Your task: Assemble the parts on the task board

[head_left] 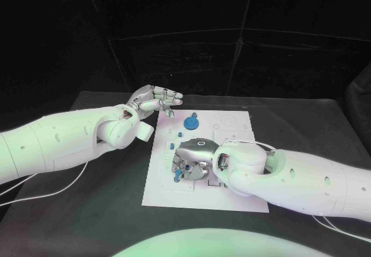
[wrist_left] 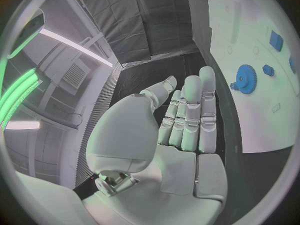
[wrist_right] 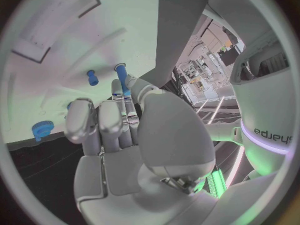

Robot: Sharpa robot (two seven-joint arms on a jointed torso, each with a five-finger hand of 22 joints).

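Note:
The white task board point(head_left: 232, 195) lies in the middle of the table. My right hand point(head_left: 195, 159) hangs over its centre, fingers slanting down above small blue parts point(head_left: 177, 174). In the right wrist view the thumb and a finger pinch a long blue peg point(wrist_right: 122, 75); a shorter blue peg point(wrist_right: 92, 77) stands on the board point(wrist_right: 56, 50) beside it, and a small blue gear point(wrist_right: 41, 130) lies near the board's edge. My left hand point(head_left: 155, 99) hovers at the board's far left corner, fingers straight and side by side, holding nothing. A blue gear point(head_left: 190, 123) point(wrist_left: 246, 77) sits on the board close to that hand.
Several small blue pieces point(wrist_left: 275, 40) lie on the board point(wrist_left: 256, 115) nearer to me than the gear. A white cable point(head_left: 54, 190) runs over the black table point(head_left: 93, 214) under my left arm, and another trails near my right arm at the front right.

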